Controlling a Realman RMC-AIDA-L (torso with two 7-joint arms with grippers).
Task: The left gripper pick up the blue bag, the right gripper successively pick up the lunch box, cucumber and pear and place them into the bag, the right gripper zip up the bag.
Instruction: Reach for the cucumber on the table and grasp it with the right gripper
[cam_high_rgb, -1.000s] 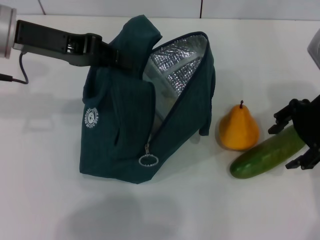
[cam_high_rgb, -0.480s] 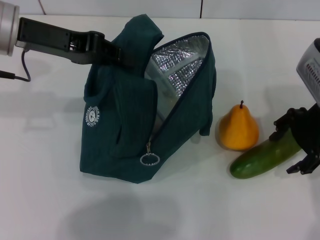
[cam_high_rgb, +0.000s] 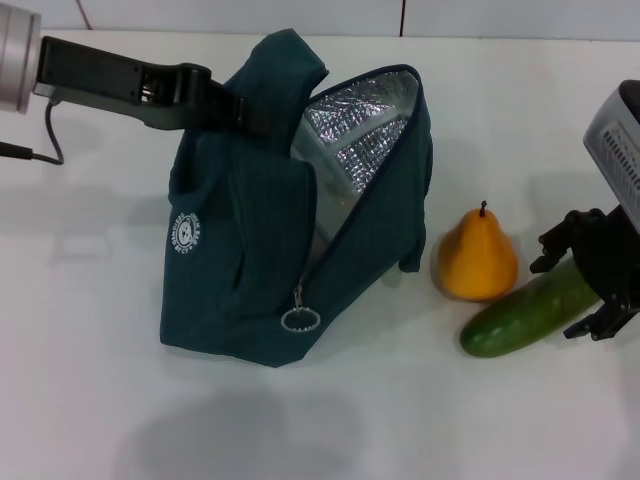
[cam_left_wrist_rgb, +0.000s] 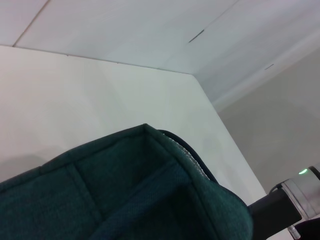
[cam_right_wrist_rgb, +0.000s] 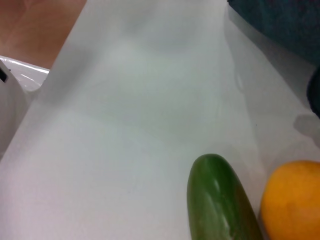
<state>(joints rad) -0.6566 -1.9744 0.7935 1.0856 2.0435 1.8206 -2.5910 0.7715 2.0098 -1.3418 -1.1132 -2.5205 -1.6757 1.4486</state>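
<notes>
We start with the white worktop (cam_high_rgb: 90, 380), which carries everything. On it stands the blue bag (cam_high_rgb: 240, 260), a soft fabric tote that would slump without support; our left gripper (cam_high_rgb: 245, 112) is closed on its upper edge near the handle and holds the mouth up, so the silver lining (cam_high_rgb: 350, 125) shows through the unzipped opening. The ring zipper pull (cam_high_rgb: 298, 320) hangs at the low end of the zip. We cannot see whether the lunch box is inside; the opening hides its depth.

To the right of the bag, apart from it, lies the cucumber (cam_high_rgb: 525, 312), slanting across the worktop with its near end just beside the pear (cam_high_rgb: 478, 258). Our right gripper (cam_high_rgb: 585, 290) sits over the cucumber's far end, fingers spread wide on either side of it and not yet closed.

We judge the cucumber stiff, smooth and likely slippery, and fairly light. It is rounded, so it may roll or twist if pinched near the tip. A hold across its width nearer the middle would balance it better. The pear is plump and upright, and may tip if nudged.
</notes>
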